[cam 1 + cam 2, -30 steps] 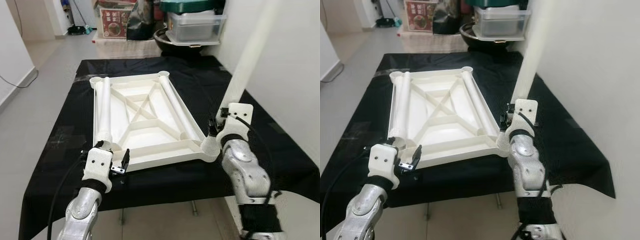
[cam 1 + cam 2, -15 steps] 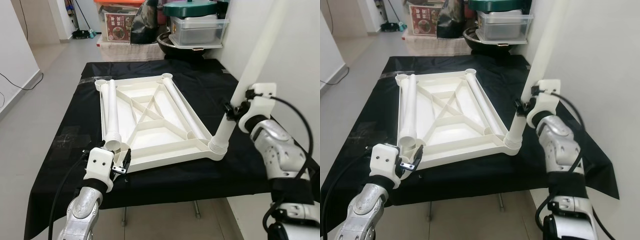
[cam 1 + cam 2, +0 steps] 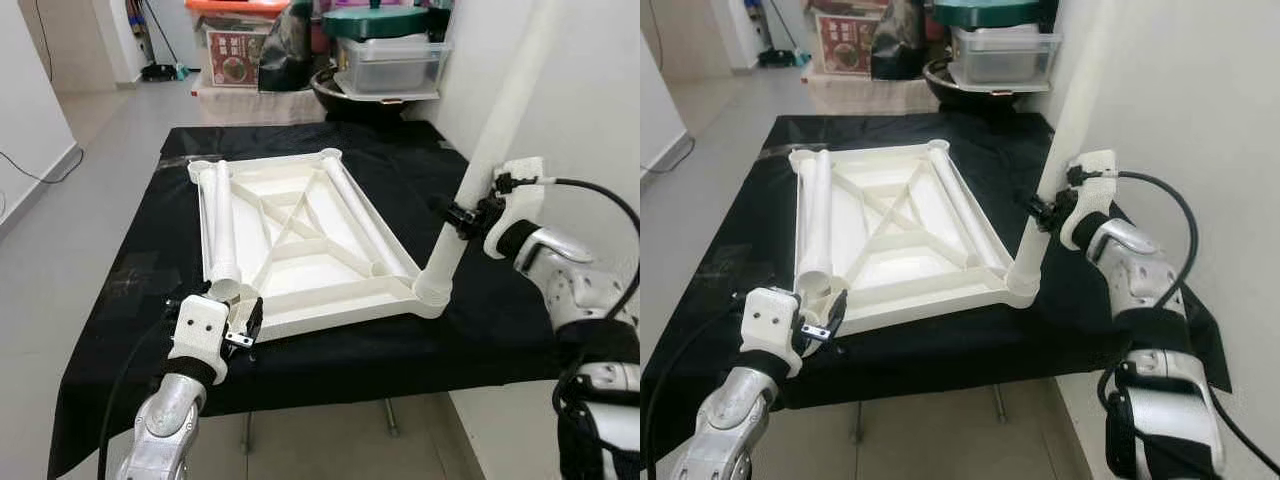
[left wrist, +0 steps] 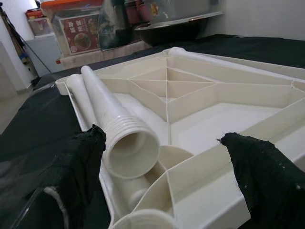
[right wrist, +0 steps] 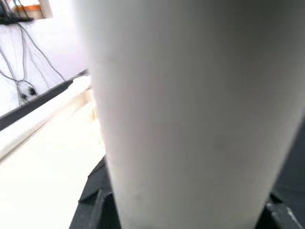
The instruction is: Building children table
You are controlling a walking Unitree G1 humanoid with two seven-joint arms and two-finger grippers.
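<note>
A white children's tabletop (image 3: 335,292) lies upside down on a black-covered table (image 3: 130,280). One white leg (image 3: 492,150) stands tilted in the tabletop's near right corner socket (image 3: 432,290). My right gripper (image 3: 462,217) is shut on this leg a little above the socket, and the leg (image 5: 190,114) sits close in the right wrist view. A loose leg (image 3: 222,225) lies along the tabletop's left side, its ribbed end (image 4: 129,143) toward me. My left gripper (image 3: 215,312) is open at the near left corner, with its fingers (image 4: 78,162) either side of that end and not touching it.
Another leg (image 3: 358,215) lies along the tabletop's right side. Behind the table stand a black bowl (image 3: 350,92), a clear storage box (image 3: 390,62) and a red carton (image 3: 232,62). A white wall (image 3: 590,120) runs close on the right. Grey floor (image 3: 60,230) lies to the left.
My right arm has swung outward to the right while keeping hold of the upright leg, gripping slightly higher. The camera has shifted. The left gripper stays at the near left corner.
</note>
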